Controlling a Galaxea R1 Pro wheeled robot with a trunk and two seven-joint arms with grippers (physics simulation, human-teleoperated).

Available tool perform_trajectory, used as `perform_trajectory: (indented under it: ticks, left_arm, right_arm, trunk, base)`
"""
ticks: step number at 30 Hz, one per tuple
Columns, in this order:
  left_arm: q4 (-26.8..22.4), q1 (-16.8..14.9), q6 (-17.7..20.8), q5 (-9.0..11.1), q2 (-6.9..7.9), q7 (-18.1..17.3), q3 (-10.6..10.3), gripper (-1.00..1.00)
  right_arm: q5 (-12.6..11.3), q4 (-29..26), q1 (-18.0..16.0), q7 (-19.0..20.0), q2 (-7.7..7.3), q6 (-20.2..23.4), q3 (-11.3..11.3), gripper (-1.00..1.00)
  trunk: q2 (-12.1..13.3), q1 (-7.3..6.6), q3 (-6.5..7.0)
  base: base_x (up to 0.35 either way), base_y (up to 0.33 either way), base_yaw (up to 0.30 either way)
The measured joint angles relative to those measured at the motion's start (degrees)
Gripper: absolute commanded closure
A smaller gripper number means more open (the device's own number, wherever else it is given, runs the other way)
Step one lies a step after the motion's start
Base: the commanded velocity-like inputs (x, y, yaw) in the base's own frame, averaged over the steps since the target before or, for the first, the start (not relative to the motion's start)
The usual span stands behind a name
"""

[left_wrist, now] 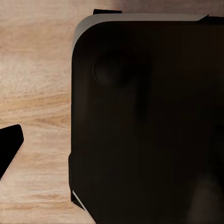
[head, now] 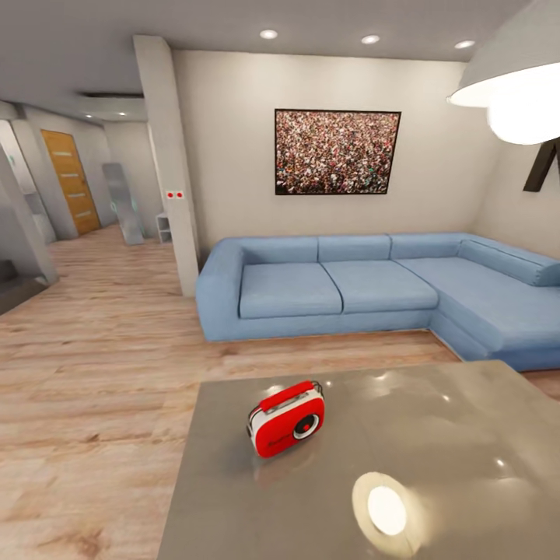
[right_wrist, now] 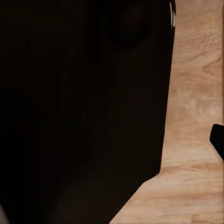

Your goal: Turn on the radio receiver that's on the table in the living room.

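The radio receiver (head: 287, 418) is a small red box with a white band, a round black dial and a thin wire handle. It stands on the far left part of the low glossy grey-brown table (head: 467, 435) in the head view. In the left wrist view one dark fingertip (left_wrist: 10, 150) shows at the frame's edge over wood floor, beside the robot's dark body (left_wrist: 149, 121). The right wrist view likewise has one fingertip (right_wrist: 217, 140) at its edge beside the dark body (right_wrist: 79, 107). Each finger sits far out to the side, with nothing held.
A blue sectional sofa (head: 350, 288) stands behind the table under a crowd picture (head: 337, 152). A round white glow (head: 386, 509) reflects on the tabletop below a hanging lamp (head: 513, 85). Light wood floor (head: 101, 373) runs left toward a pillar (head: 173, 171) and a hallway door (head: 71, 180).
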Motion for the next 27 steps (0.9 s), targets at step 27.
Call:
perform_trajectory:
  ticks: [27]
  left_arm:
    - [0.0, 0.0, 0.0, 0.0, 0.04, 0.0, 0.0, -1.0]
  right_arm:
    - [0.1, 0.0, 0.0, 0.0, 0.0, -0.1, 0.2, -1.0]
  trunk:
    - [0.0, 0.0, 0.0]
  base:
    - [0.128, 0.0, 0.031]
